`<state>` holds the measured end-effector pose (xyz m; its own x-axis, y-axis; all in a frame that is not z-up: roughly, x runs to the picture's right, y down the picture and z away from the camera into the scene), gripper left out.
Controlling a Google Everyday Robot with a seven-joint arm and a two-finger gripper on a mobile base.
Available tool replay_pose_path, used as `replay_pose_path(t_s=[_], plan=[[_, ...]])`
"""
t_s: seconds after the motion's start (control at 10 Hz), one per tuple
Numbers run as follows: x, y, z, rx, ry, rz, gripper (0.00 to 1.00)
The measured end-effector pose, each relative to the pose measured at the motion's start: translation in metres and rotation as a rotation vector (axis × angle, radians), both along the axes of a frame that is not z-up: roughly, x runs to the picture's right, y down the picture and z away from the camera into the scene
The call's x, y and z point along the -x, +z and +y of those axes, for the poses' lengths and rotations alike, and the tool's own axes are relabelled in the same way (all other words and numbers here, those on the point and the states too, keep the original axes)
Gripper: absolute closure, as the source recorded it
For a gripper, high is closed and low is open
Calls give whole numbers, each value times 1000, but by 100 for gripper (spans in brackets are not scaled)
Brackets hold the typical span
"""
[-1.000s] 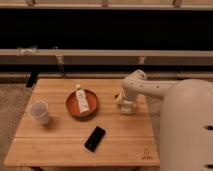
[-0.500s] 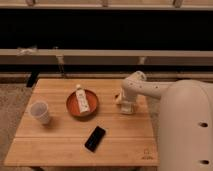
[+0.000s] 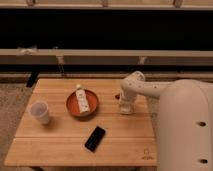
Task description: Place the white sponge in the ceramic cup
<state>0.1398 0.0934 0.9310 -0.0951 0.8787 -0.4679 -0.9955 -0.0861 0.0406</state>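
Camera view gives me the ceramic cup [image 3: 39, 111] well left of the gripper, then the white bottle [image 3: 81, 100] lying in the orange dish [image 3: 93, 103], nearer on that side. The gripper [image 3: 125, 107] points down at the table [image 3: 60, 145]; I cannot tell whether it is parted or closed.

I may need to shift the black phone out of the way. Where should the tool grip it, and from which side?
From straight above, pinching the black phone across its narrow width at mid-length. It lies flat on the table, long axis diagonal, so a sideways approach probably finds nothing to grip. The tool sits low by the table's right edge.
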Motion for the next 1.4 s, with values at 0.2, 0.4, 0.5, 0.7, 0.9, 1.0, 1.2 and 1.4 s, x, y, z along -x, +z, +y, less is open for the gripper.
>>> replay_pose_path(t_s=[0.2,0.4,0.5,0.7,0.9,1.0,1.2,1.4], plan=[[6,-9,-7,-19,-18,-5,78],[29,-24,-18,-51,-57,-30,98],[44,-29,-23,-63,-85,-47,100],[86,-37,-29,-87,-159,-99,100],[130,-50,-36,-124,-236,-160,100],[157,-66,-40,-157,-288,-199,100],[185,-94,-50,-213,-359,-248,100],[228,-121,-58,-273,-471,-322,100]])
